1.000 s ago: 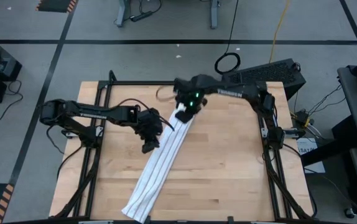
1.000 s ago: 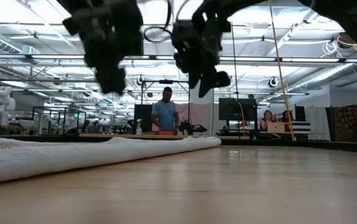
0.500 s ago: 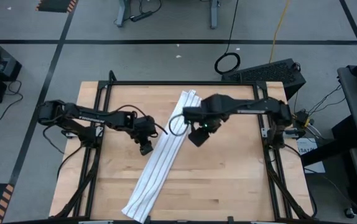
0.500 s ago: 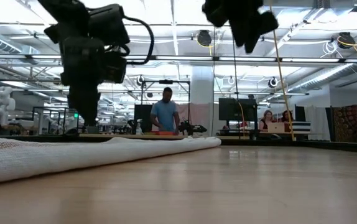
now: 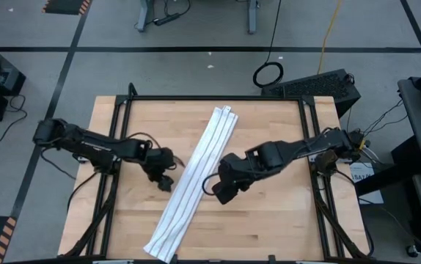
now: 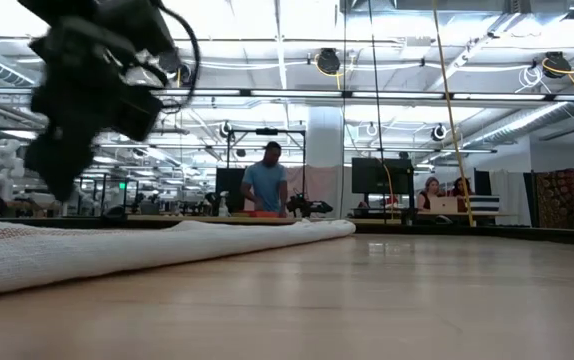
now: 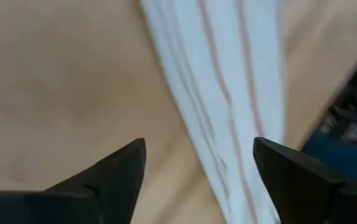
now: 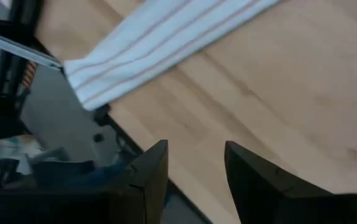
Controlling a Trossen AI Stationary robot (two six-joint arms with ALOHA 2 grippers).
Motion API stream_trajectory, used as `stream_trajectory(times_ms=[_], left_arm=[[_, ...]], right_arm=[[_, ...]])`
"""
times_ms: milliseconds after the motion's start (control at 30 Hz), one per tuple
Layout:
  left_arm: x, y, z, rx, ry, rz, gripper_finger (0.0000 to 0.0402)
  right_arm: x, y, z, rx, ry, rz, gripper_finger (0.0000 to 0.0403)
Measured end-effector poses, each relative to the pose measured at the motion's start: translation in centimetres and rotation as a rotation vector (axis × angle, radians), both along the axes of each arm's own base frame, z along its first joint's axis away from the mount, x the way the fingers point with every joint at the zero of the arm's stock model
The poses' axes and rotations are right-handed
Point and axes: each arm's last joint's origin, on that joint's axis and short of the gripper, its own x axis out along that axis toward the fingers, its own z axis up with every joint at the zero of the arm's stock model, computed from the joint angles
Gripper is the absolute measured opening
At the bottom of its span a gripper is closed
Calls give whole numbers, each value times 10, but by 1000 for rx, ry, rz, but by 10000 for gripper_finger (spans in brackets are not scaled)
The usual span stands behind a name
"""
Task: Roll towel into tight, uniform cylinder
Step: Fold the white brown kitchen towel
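Looking past your left gripper point(image 7: 197, 180), you see its two dark, wedge-shaped fingers point(image 7: 113, 177) spread wide with nothing between them, hanging above bare wood and the edge of the towel point(image 7: 228, 106). In the high view this gripper point(image 5: 165, 178) sits left of centre, just beside the cloth's left edge. Your right gripper point(image 8: 194, 168) has its blunt dark fingers point(image 8: 150, 174) parted by a narrow gap, empty, over the table's pale planks; in the high view it point(image 5: 224, 191) sits right of centre, close to the cloth's right edge.

Between the two, the towel point(image 5: 192, 180) lies flat as a long, narrow folded strip, white and soft with thin dark pinstripes running lengthwise. It slants across the wooden tabletop point(image 5: 269, 227) from the upper middle of the high view to the lower left, unrolled. In the low view its woven surface point(image 6: 117, 250) shows a fine ribbed texture, a rounded fold at the far end.
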Motion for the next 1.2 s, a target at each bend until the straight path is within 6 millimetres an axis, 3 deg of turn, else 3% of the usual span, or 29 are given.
stream_trajectory(times_ms=[333,633,833,1000,1200], left_arm=[[-26,-67,14,-157,165,30,313],[-46,-124,21,-246,160,252,313],[-54,-153,10,-220,94,289,287],[-39,-172,8,-182,-78,188,258],[-4,-174,27,-7,-313,30,202]], right_arm=[[-17,1,7,-67,44,34,148],[-42,-32,29,-168,28,186,148],[-58,-49,49,-233,-57,264,148],[-64,-51,54,-292,-82,293,148],[-70,-42,55,-331,-73,289,148]])
